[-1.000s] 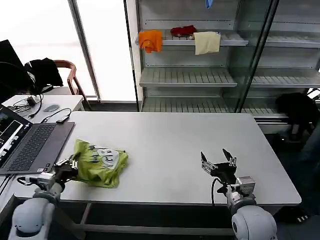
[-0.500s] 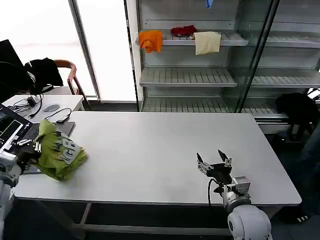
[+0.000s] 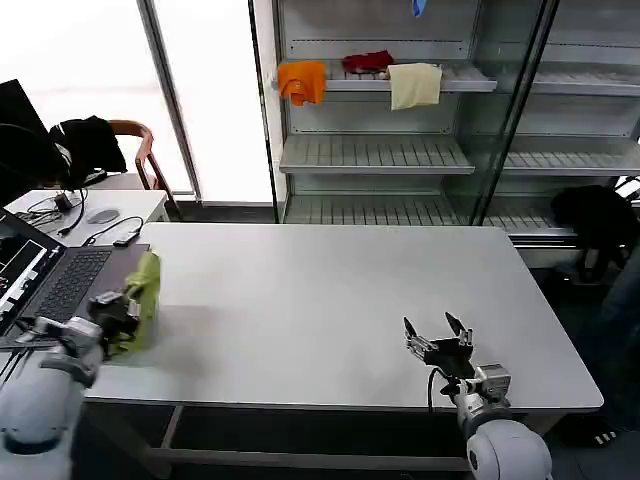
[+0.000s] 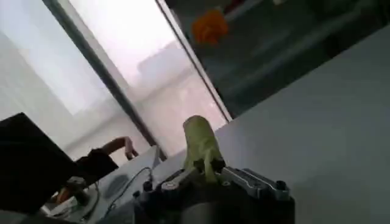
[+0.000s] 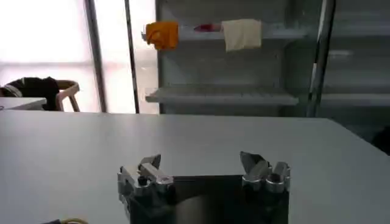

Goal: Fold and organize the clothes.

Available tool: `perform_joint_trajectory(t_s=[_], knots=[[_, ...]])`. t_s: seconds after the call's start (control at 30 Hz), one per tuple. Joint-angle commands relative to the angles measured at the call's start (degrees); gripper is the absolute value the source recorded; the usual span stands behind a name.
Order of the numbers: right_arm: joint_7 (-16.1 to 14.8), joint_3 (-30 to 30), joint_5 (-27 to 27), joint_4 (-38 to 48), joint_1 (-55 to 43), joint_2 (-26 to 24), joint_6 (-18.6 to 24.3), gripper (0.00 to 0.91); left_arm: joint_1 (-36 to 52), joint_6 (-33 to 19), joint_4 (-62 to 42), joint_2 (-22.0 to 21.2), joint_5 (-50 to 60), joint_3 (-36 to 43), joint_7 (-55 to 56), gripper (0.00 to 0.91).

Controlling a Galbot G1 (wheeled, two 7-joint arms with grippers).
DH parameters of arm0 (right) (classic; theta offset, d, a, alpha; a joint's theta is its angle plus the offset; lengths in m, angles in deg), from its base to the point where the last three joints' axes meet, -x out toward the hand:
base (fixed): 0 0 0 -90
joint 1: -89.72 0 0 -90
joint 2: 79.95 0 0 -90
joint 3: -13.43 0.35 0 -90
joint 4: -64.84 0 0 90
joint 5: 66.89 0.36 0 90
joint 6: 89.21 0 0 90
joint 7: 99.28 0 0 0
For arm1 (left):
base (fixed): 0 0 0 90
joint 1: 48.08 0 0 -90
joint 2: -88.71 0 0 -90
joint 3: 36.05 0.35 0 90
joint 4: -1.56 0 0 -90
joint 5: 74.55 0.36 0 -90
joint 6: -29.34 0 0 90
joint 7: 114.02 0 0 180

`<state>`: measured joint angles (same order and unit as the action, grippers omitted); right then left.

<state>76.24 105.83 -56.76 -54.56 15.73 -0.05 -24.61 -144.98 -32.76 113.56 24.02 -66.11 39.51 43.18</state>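
The lime-green T-shirt (image 3: 143, 298) is bunched into a narrow upright wad at the table's left edge, beside the laptop. My left gripper (image 3: 122, 310) is shut on it; in the left wrist view the green cloth (image 4: 200, 146) rises from between the closed fingers of the left gripper (image 4: 206, 175). My right gripper (image 3: 438, 335) hovers low over the table's front right part, open, with nothing in it. The right wrist view shows the right gripper (image 5: 204, 167) with its two fingertips wide apart above bare tabletop.
An open laptop (image 3: 55, 285) lies on the left edge of the white table (image 3: 330, 300). Behind the table stands a glass-fronted shelf unit holding orange (image 3: 301, 80), red (image 3: 366, 61) and cream (image 3: 414, 85) cloths. A chair with a black garment (image 3: 88, 142) stands at back left.
The left gripper swung the T-shirt out to the left over the laptop, then back to the edge by the laptop; the shirt now hangs narrower. The right gripper barely shifted.
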Motion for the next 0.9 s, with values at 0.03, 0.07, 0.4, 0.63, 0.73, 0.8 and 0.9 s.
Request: perform_joint_trajectory(t_s=[0.03,0.07,0.4,0.63,0.73,0.8,0.9], knots=[[-0.04,3.22,2.47,0.68,1.95,-2.09,1.35,0.907,2.07,5.09,1.40,-18.79,11.25,24.19,5.24,0.030],[-0.05,3.44,2.69,0.67,2.01,-2.27,1.37,0.907,2.29,5.11,0.85,-19.17,11.25,24.60,5.38,0.030],[0.06,4.30,3.11,0.47,0.88,-2.75,0.42,0.907,7.82,5.12,-1.32,-21.74,5.59,31.22,11.07,0.030],[0.07,2.97,1.85,0.04,0.27,-1.54,-0.37,0.907,10.71,3.58,-3.83,-23.94,-0.99,34.20,16.72,0.161],[-0.06,2.01,0.98,-0.06,0.19,-0.87,-0.45,0.907,11.35,2.86,-6.13,-24.86,-1.22,35.54,17.61,0.675],[-0.08,1.34,0.27,-0.05,0.07,-0.43,-0.58,0.907,11.53,2.28,-6.95,-25.33,-1.28,36.60,18.76,0.907],[-0.03,0.13,-0.73,0.17,-0.46,0.49,-0.94,0.907,11.59,1.87,-6.93,-25.85,-1.75,37.81,19.57,0.907]])
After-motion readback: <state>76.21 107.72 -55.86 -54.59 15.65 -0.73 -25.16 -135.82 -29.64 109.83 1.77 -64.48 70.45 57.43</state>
